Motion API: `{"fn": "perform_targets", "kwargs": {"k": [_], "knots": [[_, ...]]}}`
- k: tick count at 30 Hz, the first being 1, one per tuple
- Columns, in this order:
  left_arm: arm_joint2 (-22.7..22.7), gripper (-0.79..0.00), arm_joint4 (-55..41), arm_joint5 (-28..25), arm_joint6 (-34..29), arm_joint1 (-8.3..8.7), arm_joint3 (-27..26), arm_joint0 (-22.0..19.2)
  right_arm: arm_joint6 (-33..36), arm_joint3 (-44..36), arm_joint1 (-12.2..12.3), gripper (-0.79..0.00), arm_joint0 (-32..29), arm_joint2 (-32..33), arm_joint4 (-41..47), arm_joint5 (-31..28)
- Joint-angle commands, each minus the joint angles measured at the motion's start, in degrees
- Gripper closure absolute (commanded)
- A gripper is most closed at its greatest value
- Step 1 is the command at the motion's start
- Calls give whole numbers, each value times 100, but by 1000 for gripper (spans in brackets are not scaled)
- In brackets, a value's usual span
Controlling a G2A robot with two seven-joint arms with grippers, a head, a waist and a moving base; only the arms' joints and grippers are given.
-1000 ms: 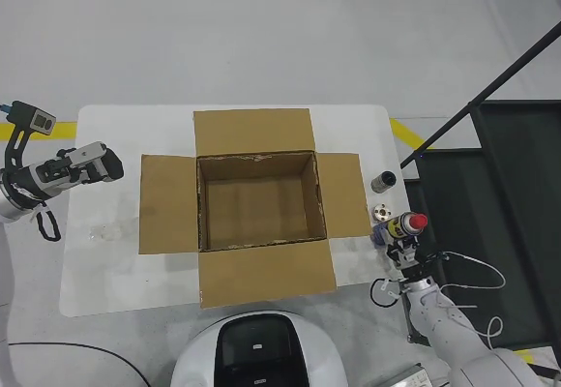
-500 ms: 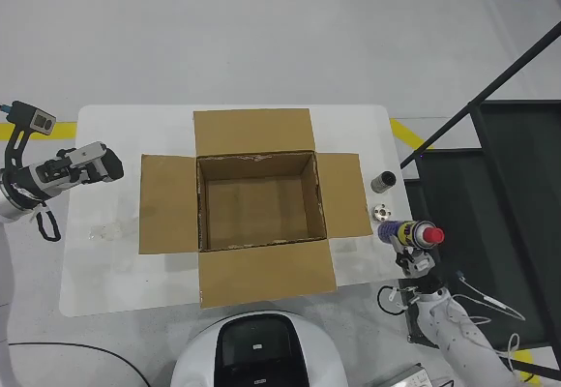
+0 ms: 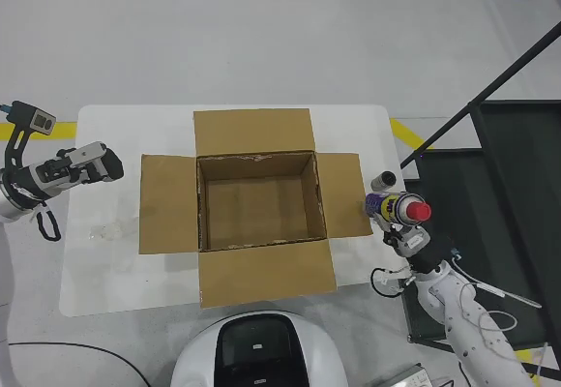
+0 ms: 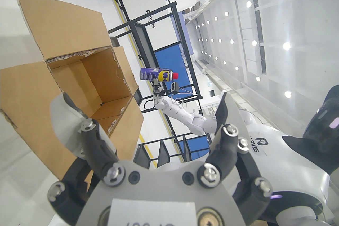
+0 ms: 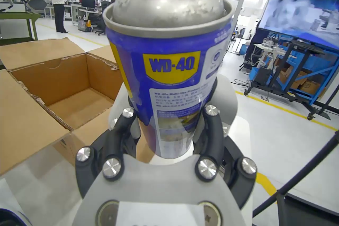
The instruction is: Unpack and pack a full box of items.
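An open cardboard box (image 3: 259, 198) stands in the middle of the white table (image 3: 116, 276) with all its flaps spread out; its inside looks bare. My right gripper (image 3: 399, 224) is shut on a blue spray can with a red cap (image 3: 397, 207), held just off the box's right flap. In the right wrist view the can (image 5: 169, 65) stands between the fingers (image 5: 212, 118), with the box (image 5: 53, 84) beyond it. My left gripper (image 3: 114, 166) hangs open over the table's left part, away from the box (image 4: 79, 73), with nothing in it.
A small dark cylinder (image 3: 385, 180) stands on the table by the right flap, just behind the can. A dark metal rack (image 3: 493, 193) runs close along the table's right side. A faint clear item (image 3: 102, 232) lies on the table's left part.
My right gripper has carried the spray can upward beside the box's right flap, tilting it on the way. The left arm has not moved.
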Motion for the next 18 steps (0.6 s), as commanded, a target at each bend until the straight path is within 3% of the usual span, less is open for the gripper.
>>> {"fn": "perform_targets", "kwargs": {"k": [1,4,18], "knots": [[0,-785,0,0,0,0,0,0,455,-322,-8,0,-8,-46,-47,38],[0,-785,0,0,0,0,0,0,845,-565,-19,0,-8,-90,-90,112],[0,-785,0,0,0,0,0,0,845,-565,-19,0,-8,-90,-90,112]]}}
